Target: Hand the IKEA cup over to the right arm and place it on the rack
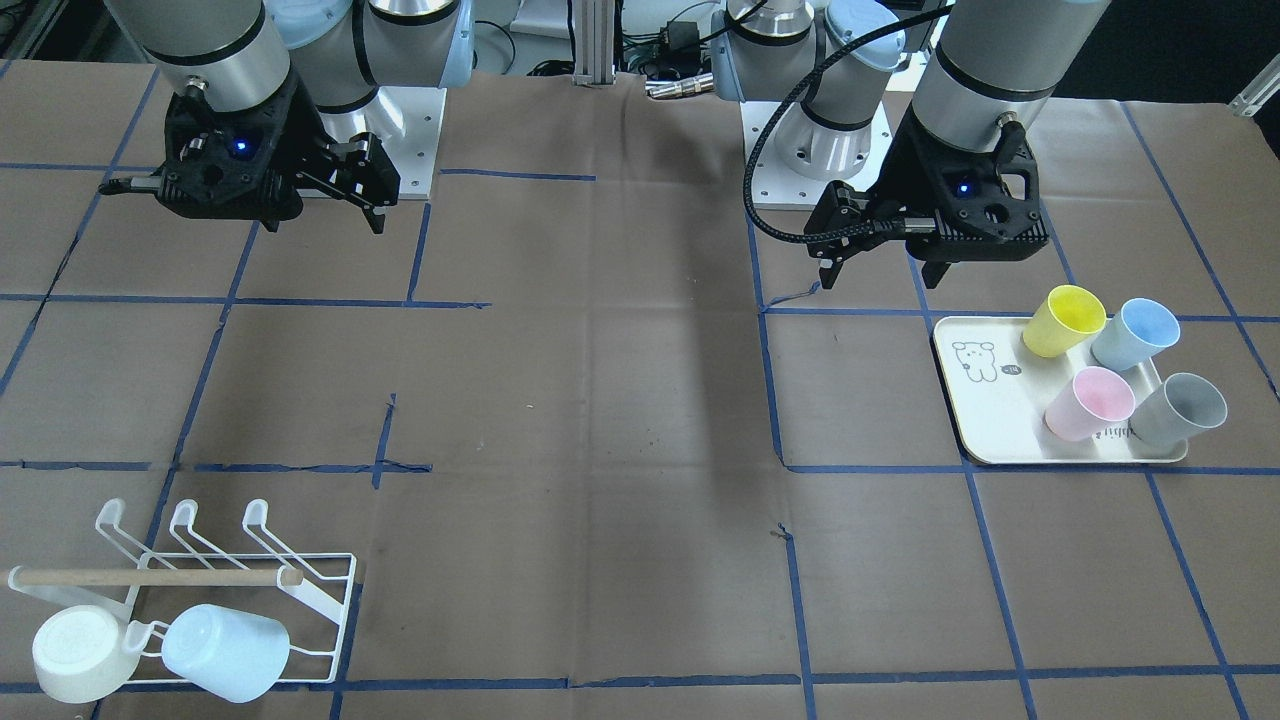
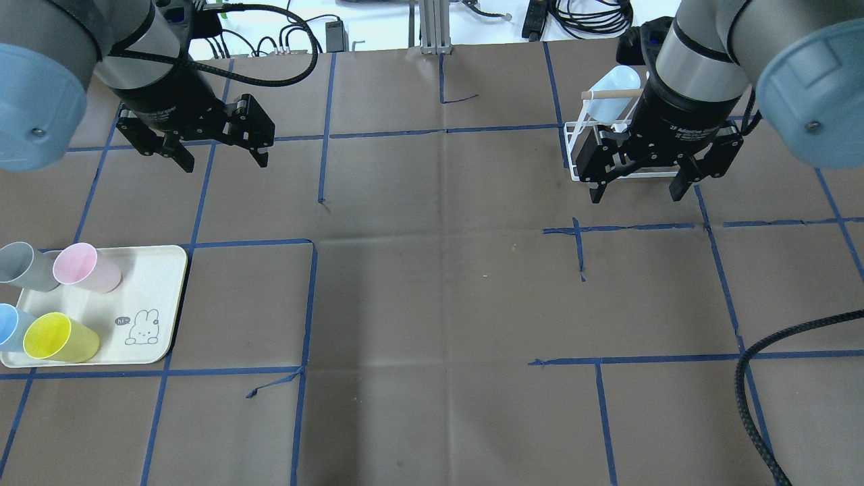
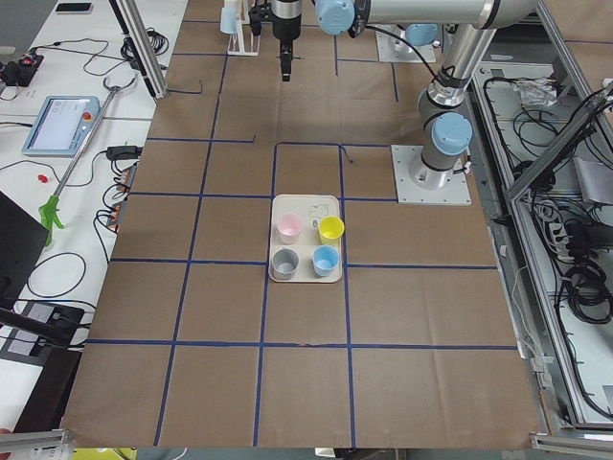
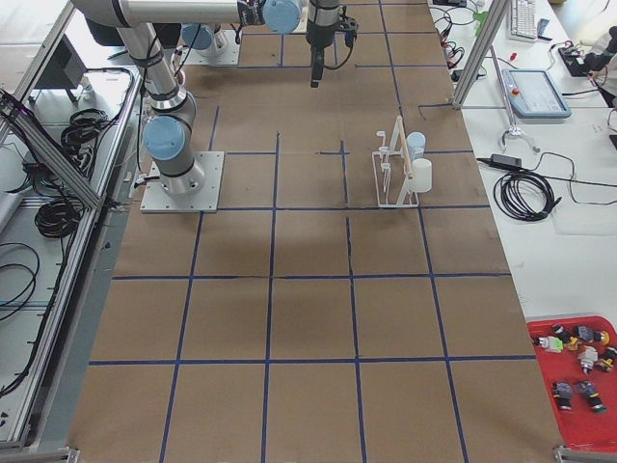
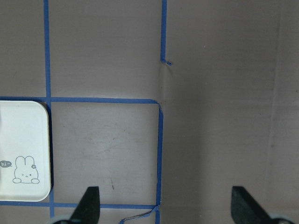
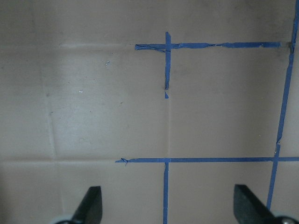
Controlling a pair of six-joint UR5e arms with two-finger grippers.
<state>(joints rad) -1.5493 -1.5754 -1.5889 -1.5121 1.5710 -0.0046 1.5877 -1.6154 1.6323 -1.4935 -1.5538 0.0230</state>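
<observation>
Several IKEA cups lie on the cream bear tray [image 2: 152,297]: pink [image 2: 84,266], grey [image 2: 23,265], blue [image 2: 8,327] and yellow [image 2: 57,337]. My left gripper [image 2: 223,162] hangs open and empty above the table, beside the tray. Its wrist view shows the tray's corner [image 5: 23,149] and bare table between its fingers. My right gripper [image 2: 634,196] is open and empty just in front of the white wire rack [image 2: 572,145], partly hiding it. The rack [image 1: 310,600] holds a white cup [image 1: 75,650] and a pale blue cup [image 1: 225,650].
The table is brown paper with a grid of blue tape. A thick braided cable [image 2: 749,391] loops over the near right corner. Both arm bases [image 1: 410,130] stand at the robot's edge of the table.
</observation>
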